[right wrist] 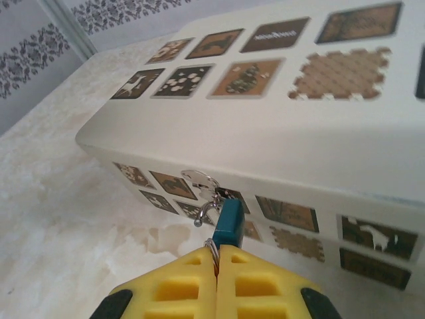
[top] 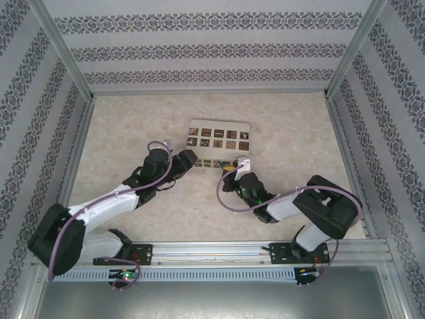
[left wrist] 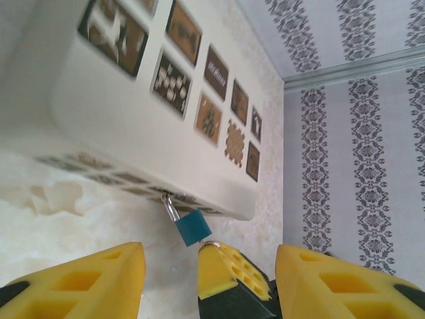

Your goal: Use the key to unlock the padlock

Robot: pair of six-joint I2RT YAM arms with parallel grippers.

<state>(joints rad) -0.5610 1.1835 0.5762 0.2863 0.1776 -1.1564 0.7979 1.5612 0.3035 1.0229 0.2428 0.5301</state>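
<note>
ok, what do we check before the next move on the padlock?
1. Grip: right hand shut on a thin silver ring just below the small teal-blue padlock: ok.
2. Key seated in the keyhole: cannot tell, the fingers hide it.
3. Padlock's thin silver shackle hangs from the silver hasp of the white box with brown patterned squares: ok.
4. Shackle released: cannot tell.
5. The left hand is open by the box's near left corner, apart from the padlock: ok.
</note>
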